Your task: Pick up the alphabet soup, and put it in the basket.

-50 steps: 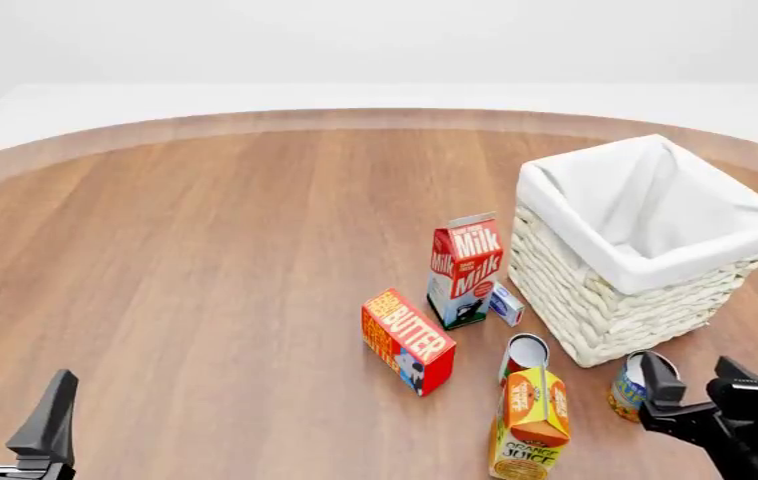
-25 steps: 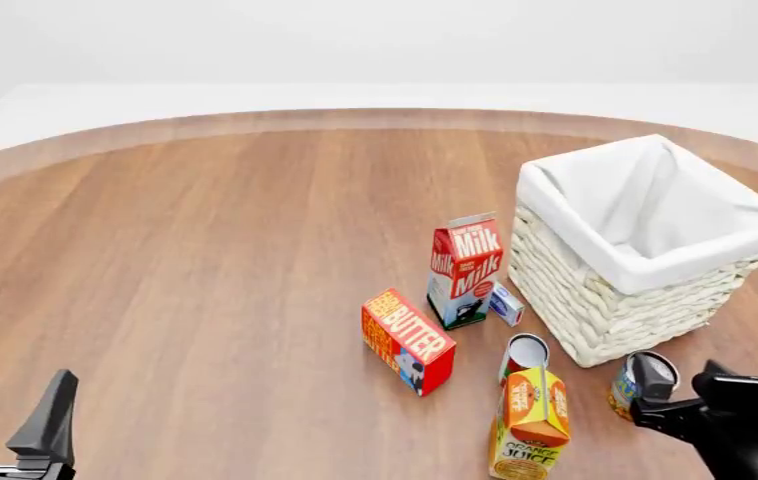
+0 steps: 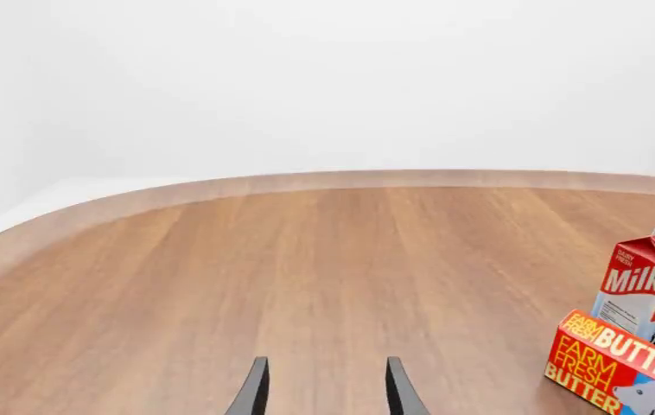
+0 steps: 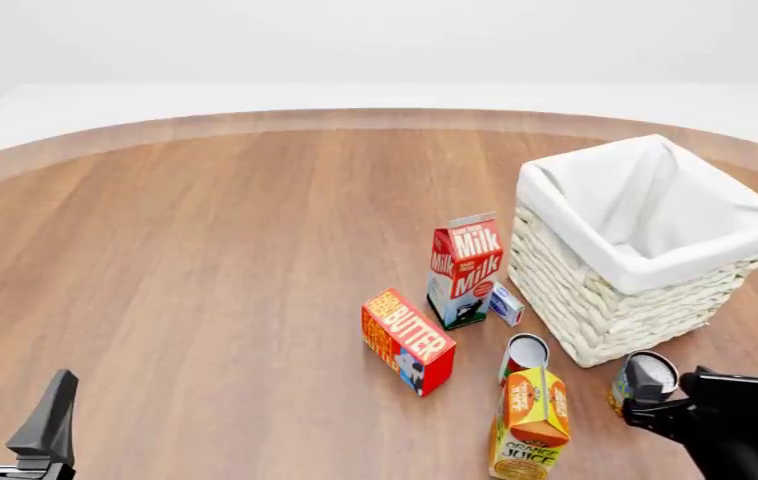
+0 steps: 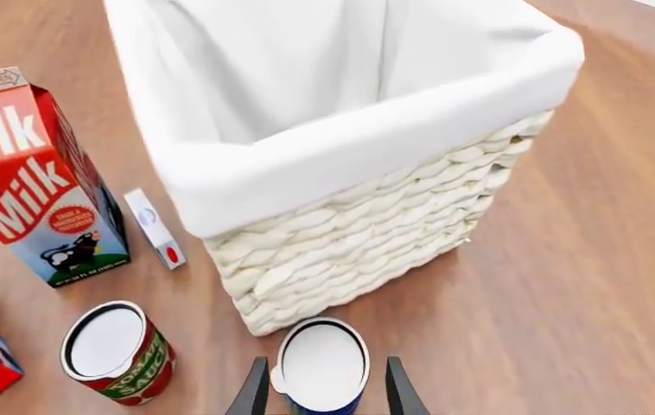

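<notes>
The alphabet soup (image 5: 321, 361) is a small can with a blue label and a pale top, standing upright close to the basket's near corner. In the front view the alphabet soup (image 4: 639, 378) is at the lower right. My right gripper (image 5: 323, 393) is open, one finger on each side of the can. From the front, the right gripper (image 4: 649, 408) shows just in front of the can. The basket (image 4: 619, 300) is white wicker with a white cloth lining, and its wall (image 5: 362, 225) rises right beyond the can. My left gripper (image 4: 12, 408) is open and holds nothing at the lower left; the left wrist view shows the left gripper (image 3: 325, 391) over bare wood.
A red-green can (image 4: 523, 356) stands left of the soup, also seen as the red-green can (image 5: 114, 350). An orange juice carton (image 4: 529, 420), a butter box (image 4: 407, 340), a milk carton (image 4: 465, 268) and a small white box (image 4: 506, 303) cluster left of the basket.
My right gripper has dropped lower beside the soup can, so more of the can's top shows. The can and the left arm have not moved.
</notes>
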You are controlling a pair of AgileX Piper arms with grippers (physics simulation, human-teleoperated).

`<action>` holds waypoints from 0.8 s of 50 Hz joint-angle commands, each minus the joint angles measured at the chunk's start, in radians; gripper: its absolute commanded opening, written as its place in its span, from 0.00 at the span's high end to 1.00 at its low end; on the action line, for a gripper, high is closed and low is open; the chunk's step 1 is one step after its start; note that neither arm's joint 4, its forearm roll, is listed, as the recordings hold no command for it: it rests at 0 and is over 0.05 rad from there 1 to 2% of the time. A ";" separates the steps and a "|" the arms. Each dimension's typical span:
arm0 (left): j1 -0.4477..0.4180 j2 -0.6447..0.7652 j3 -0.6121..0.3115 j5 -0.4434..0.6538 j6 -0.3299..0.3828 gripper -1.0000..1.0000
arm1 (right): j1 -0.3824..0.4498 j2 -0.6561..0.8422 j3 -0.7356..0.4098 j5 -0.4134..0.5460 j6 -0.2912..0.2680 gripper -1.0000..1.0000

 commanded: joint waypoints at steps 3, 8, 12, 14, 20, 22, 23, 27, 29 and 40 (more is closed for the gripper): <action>0.000 0.000 0.000 0.000 0.000 0.00 | -0.001 0.108 0.000 -0.080 0.002 0.00; 0.000 0.000 0.000 0.000 0.000 0.00 | 0.003 0.145 0.000 -0.107 0.007 0.00; 0.000 0.000 0.000 0.000 0.000 0.00 | 0.005 0.166 0.000 -0.120 0.011 0.00; 0.000 0.000 0.000 0.000 0.000 0.00 | 0.005 0.175 0.000 -0.126 0.012 0.00; 0.000 0.000 0.000 0.000 0.000 0.00 | 0.002 0.222 0.000 -0.162 0.014 0.00; 0.000 0.000 0.000 0.000 0.000 0.00 | 0.001 0.242 0.000 -0.178 0.013 0.00; 0.000 0.000 0.000 0.000 0.000 0.00 | 0.000 0.251 0.000 -0.185 0.013 0.00; 0.000 0.000 0.000 0.000 0.000 0.00 | -0.004 0.293 0.000 -0.220 0.013 0.00; 0.000 0.000 0.000 0.000 0.000 0.00 | -0.004 0.309 0.000 -0.232 0.013 0.00; 0.000 0.000 0.000 0.000 0.000 0.00 | -0.003 0.384 0.000 -0.289 0.013 0.00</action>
